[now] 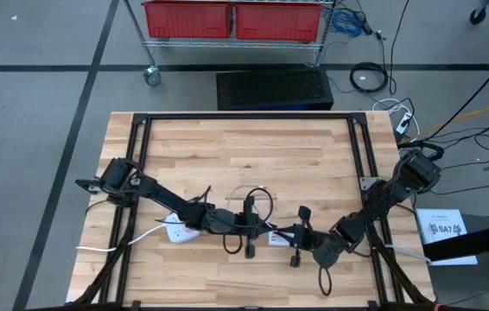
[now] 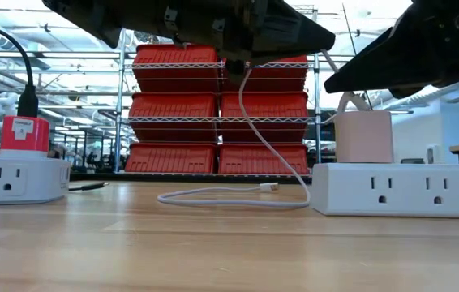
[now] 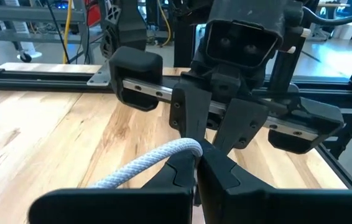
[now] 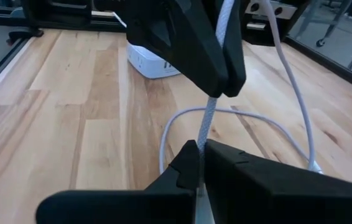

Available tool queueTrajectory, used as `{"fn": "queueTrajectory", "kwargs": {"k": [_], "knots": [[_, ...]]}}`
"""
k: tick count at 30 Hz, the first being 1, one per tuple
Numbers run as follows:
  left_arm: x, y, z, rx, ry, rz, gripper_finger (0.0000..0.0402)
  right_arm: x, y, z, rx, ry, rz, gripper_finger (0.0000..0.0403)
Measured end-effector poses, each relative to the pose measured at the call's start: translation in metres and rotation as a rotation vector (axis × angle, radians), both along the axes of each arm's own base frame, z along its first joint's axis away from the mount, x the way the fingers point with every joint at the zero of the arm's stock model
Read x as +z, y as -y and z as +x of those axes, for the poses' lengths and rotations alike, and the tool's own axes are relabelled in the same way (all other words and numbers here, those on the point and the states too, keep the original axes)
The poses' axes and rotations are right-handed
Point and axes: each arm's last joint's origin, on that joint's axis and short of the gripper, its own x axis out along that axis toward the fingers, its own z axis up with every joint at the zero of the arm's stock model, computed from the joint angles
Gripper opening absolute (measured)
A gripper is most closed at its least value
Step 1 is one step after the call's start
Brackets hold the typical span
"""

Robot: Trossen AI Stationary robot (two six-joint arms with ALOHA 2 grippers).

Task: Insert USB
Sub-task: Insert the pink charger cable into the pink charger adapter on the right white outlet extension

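A white braided USB cable [image 2: 250,105] hangs from both grippers and loops down onto the wooden table; its free plug end [image 2: 268,186] lies on the wood. My left gripper [image 3: 198,163] and my right gripper [image 4: 199,158] face each other above the table's near middle, tips almost meeting, each shut on the cable. A white power strip [image 2: 400,191] carries a pale charger block [image 2: 363,138]. A second strip [image 2: 10,178] holds a red charger [image 2: 25,134]. My left gripper pinches the braided cable [image 3: 173,152] between its two fingertips, coming in nearly level from the table's left. The cable bends over just beyond the tips and is clear of the table there. My right gripper pinches the same cable [image 4: 206,134] between its fingertips, slanting a little downward from the table's right. The short stretch up to the left gripper's fingers [image 4: 219,62] runs straight. Beyond the hold the cable drops slack to the table.
The cable's slack loop [image 4: 238,115] lies on the wood under the grippers. A black metal frame [image 1: 141,130] borders the table. Behind the table stand a wire shelf with red bins [image 2: 213,105] and a black box [image 1: 275,88] on the floor.
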Motion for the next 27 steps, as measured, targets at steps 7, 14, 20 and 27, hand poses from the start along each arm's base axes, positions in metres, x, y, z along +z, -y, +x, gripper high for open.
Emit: {"fn": "queueTrajectory", "kwargs": {"k": [7, 14, 20, 27], "knots": [[0.0, 0.0, 0.0, -0.002, 0.003, -0.002, 0.0007, 0.001, -0.005, -0.006, -0.006, 0.011, -0.011, 0.0], [0.0, 0.0, 0.0, -0.005, 0.002, -0.003, 0.0007, -0.001, -0.01, -0.013, -0.035, 0.014, -0.007, 0.0], [0.0, 0.0, 0.0, -0.004, -0.002, -0.002, 0.0007, -0.003, -0.011, -0.016, -0.052, 0.009, -0.005, 0.0], [0.001, 0.0, 0.001, 0.003, 0.006, -0.003, 0.0007, -0.002, -0.011, -0.016, -0.06, 0.026, -0.031, 0.0]]}}
